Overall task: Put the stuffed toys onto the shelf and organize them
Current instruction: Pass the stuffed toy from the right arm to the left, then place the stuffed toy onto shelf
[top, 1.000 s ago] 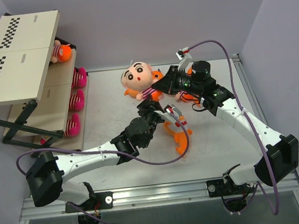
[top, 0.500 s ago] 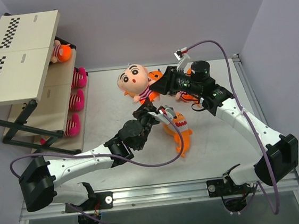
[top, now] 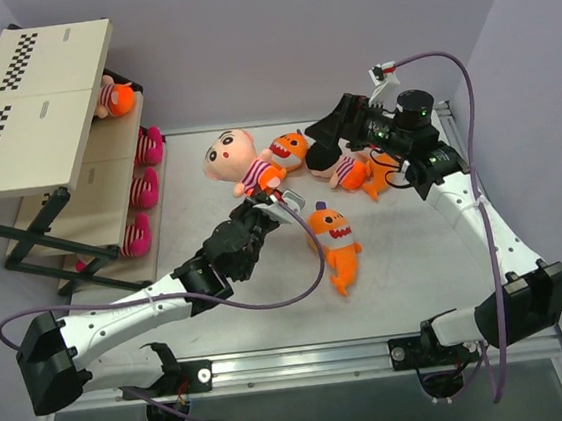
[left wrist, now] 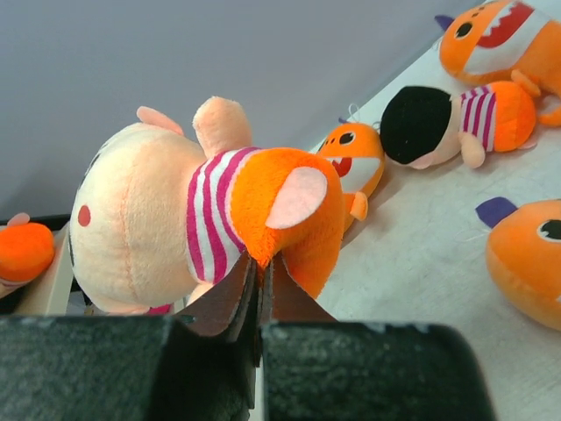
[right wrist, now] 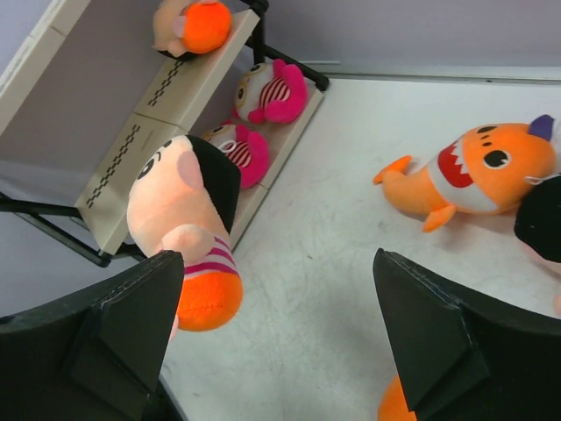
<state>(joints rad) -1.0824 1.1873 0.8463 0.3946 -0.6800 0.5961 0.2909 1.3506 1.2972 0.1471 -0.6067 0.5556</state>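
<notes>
Pale worktop (top: pixel 192 220) in walled corner: one plush gripped for shelving.
Left hand (left wrist: pixel 260 267) clamped on the orange seat of the big-headed peach doll in striped shirt (top: pixel 239 165); right hand (right wrist: pixel 276 259) apart, empty. Judged next: carry leftward to the cream tiered shelf (top: pixel 34 106). Lower boards crowded by pink striped dolls (top: pixel 143 188); black metal frame (top: pixel 37 236) juts forward; worktop between looks open.
</notes>
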